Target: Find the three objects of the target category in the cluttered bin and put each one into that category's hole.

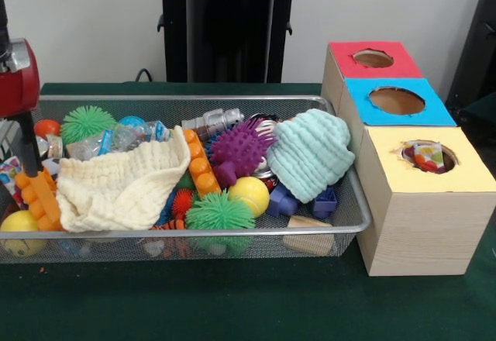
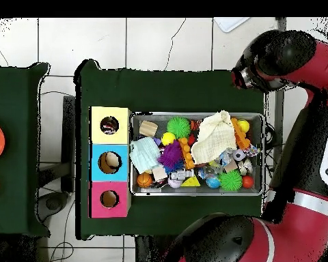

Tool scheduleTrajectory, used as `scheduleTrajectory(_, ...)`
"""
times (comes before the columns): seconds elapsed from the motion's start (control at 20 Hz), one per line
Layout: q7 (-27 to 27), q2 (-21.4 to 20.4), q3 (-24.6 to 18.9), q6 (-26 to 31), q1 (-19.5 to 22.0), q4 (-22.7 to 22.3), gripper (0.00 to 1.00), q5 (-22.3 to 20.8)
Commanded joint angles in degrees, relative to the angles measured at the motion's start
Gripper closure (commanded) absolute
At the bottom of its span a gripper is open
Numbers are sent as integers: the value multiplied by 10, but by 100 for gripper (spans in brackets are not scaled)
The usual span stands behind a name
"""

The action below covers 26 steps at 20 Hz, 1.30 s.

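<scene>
A wire mesh bin (image 1: 232,101) holds a jumble of toys. A cream cloth (image 1: 124,186) covers its left half and a mint knitted cloth (image 1: 310,155) lies at its right end. Between them sit a purple spiky ball (image 1: 240,147), a yellow ball (image 1: 249,194) and a green fuzzy ball (image 1: 219,211). Another green fuzzy ball (image 1: 85,122) is at the back left. Orange bricks (image 1: 39,198) lie at the left end. My gripper (image 1: 29,151) hangs in front of that left end, high above the table. Right of the bin stand three boxes with holes: red (image 1: 341,53), blue (image 1: 360,108), yellow (image 1: 387,170).
Clear bottles (image 1: 116,138), blue bricks (image 1: 283,201) and a wooden block (image 1: 310,236) also lie in the bin. A colourful packet (image 1: 428,156) shows inside the yellow box's hole. In the overhead view my arm (image 2: 283,61) curves round the bin's right end (image 2: 264,153).
</scene>
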<state>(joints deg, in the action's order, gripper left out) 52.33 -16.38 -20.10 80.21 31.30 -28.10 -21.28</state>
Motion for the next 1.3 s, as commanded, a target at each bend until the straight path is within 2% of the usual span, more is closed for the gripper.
scheduleTrajectory(0.05,-196,16,-12,-21,14,-56,0,-42)
scheduleTrajectory(0.3,-200,17,-7,-21,17,-61,0,-47)
scheduleTrajectory(0.6,-203,-11,11,-37,25,-111,0,-49)
scheduleTrajectory(0.85,-202,-47,18,-54,38,-178,0,-46)
scheduleTrajectory(1.3,-197,-66,-1,-79,62,-244,0,-54)
